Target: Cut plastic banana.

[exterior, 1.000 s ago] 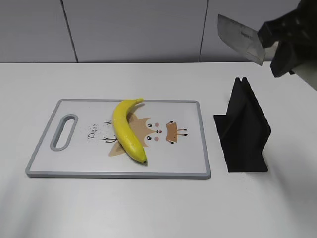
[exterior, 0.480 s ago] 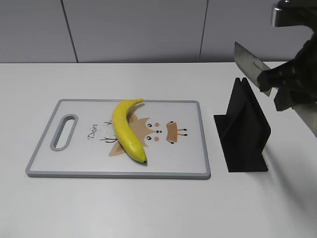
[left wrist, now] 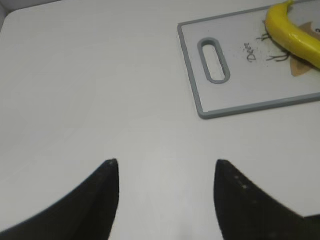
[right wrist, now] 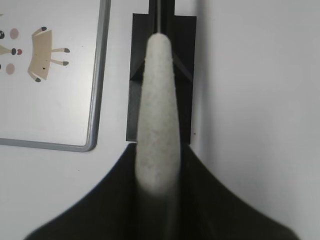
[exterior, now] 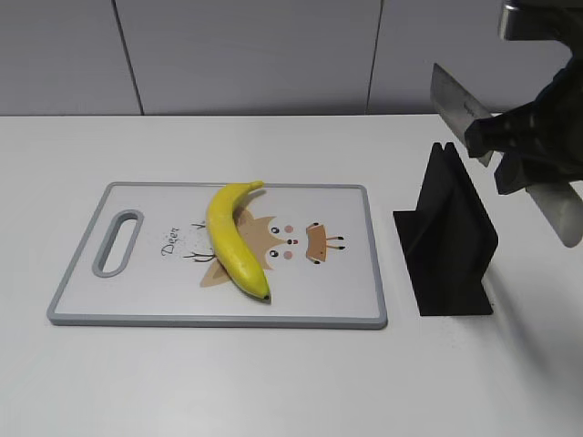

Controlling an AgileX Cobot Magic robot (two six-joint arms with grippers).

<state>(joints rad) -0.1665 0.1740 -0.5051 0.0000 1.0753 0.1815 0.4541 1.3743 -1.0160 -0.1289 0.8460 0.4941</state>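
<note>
The plastic banana lies whole on the grey-rimmed cutting board, curved, with its dark tip toward the front. It also shows in the left wrist view. My right gripper is shut on the pale handle of a knife, whose blade points up and left, just above the black knife stand. My left gripper is open and empty over bare table, left of the board. It is out of the exterior view.
The black stand stands right of the board, with its slot under the knife. The board has a handle hole at its left end. A white table and a grey wall panel lie behind.
My right gripper has come down with the knife, from high above the stand to just over its top. The banana and the board have not moved.
</note>
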